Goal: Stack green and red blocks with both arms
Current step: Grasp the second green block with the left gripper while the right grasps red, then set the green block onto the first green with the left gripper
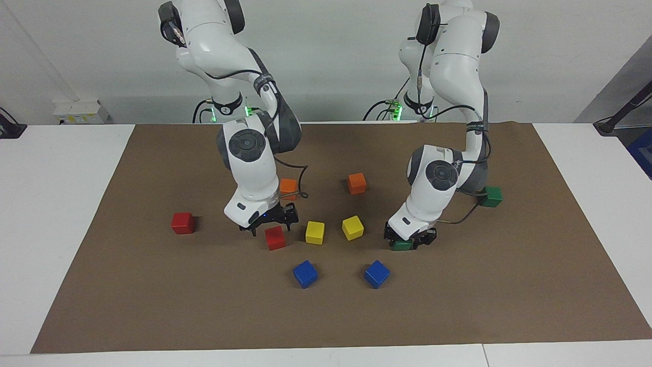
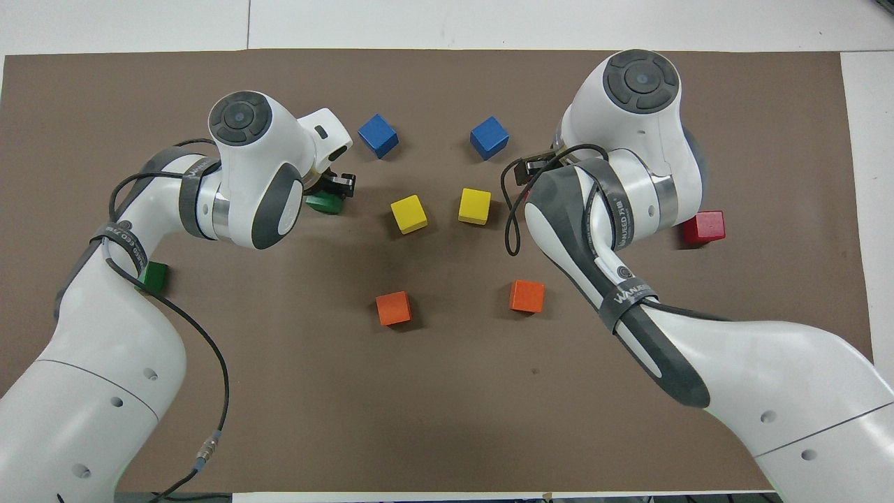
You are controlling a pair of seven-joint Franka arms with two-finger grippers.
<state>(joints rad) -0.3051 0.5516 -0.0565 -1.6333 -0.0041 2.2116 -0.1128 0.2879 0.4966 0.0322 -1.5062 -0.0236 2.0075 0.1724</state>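
Observation:
My left gripper [image 1: 410, 238] is down on the mat, shut on a green block [image 1: 402, 245] whose edge peeks out from under the wrist in the overhead view [image 2: 323, 203]. The second green block [image 1: 492, 196] lies nearer the robots by the left arm's elbow. My right gripper [image 1: 270, 225] hangs open several centimetres above a red block [image 1: 275, 238]. In the overhead view the right arm hides that block. The other red block [image 1: 182, 223] sits alone toward the right arm's end of the table.
Two yellow cubes [image 1: 315, 232] [image 1: 352, 227] lie between the grippers. Two blue cubes [image 1: 305, 273] [image 1: 377, 273] sit farther from the robots, two orange cubes [image 1: 288, 187] [image 1: 357, 183] nearer. A brown mat [image 1: 509, 306] covers the table.

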